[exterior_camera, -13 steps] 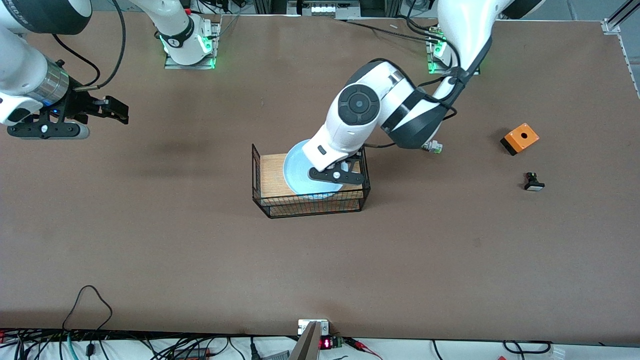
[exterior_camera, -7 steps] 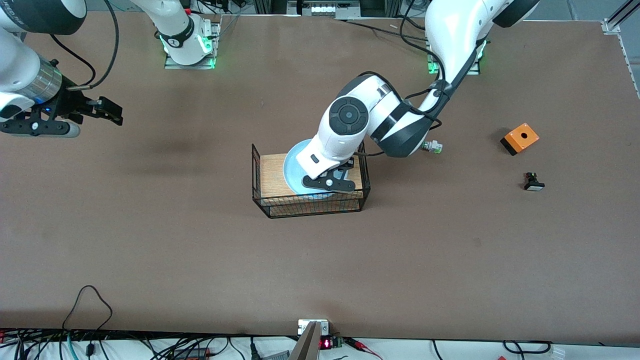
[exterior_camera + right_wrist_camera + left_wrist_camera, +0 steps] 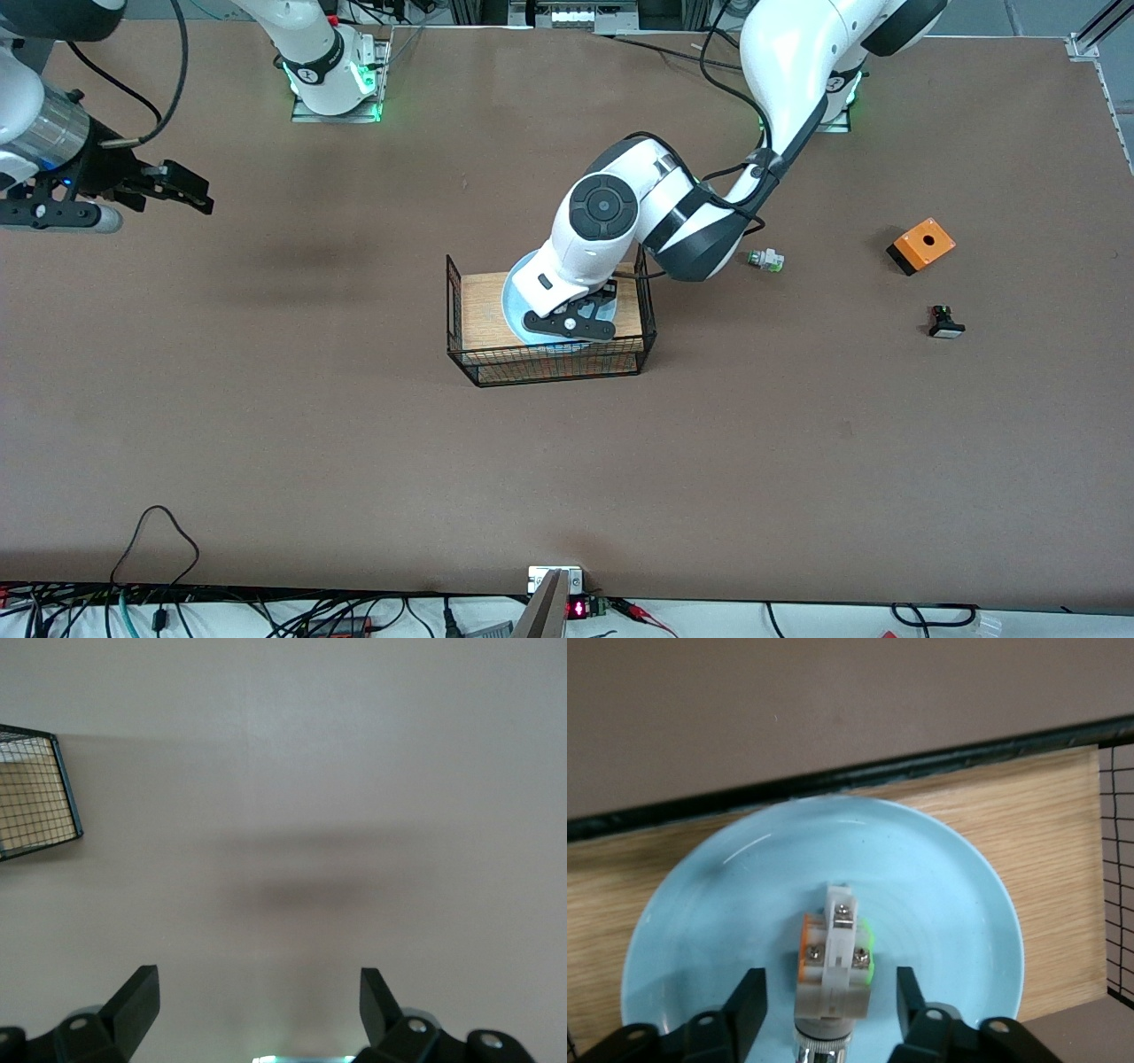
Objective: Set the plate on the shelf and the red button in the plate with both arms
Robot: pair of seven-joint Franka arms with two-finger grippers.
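The pale blue plate (image 3: 514,306) (image 3: 939,895) lies on the wooden floor of a black wire basket (image 3: 461,354) at mid-table. My left gripper (image 3: 571,323) (image 3: 830,983) hangs low over the plate, open. Between its fingers the red button (image 3: 835,961) rests on the plate, a white block with orange and green sides and a metal collar, a gap on each side. Its red cap is hidden. My right gripper (image 3: 177,188) (image 3: 257,979) waits open over bare table at the right arm's end, holding nothing.
Toward the left arm's end lie a white part with a green tip (image 3: 765,260), an orange box (image 3: 921,245) and a black part with a white face (image 3: 945,323). The basket's walls (image 3: 35,797) stand up around the plate. Cables run along the table's near edge.
My left gripper's fingers have parted and let go of the button on the plate, after sliding over the basket toward the right arm's end. The right gripper drifted outward.
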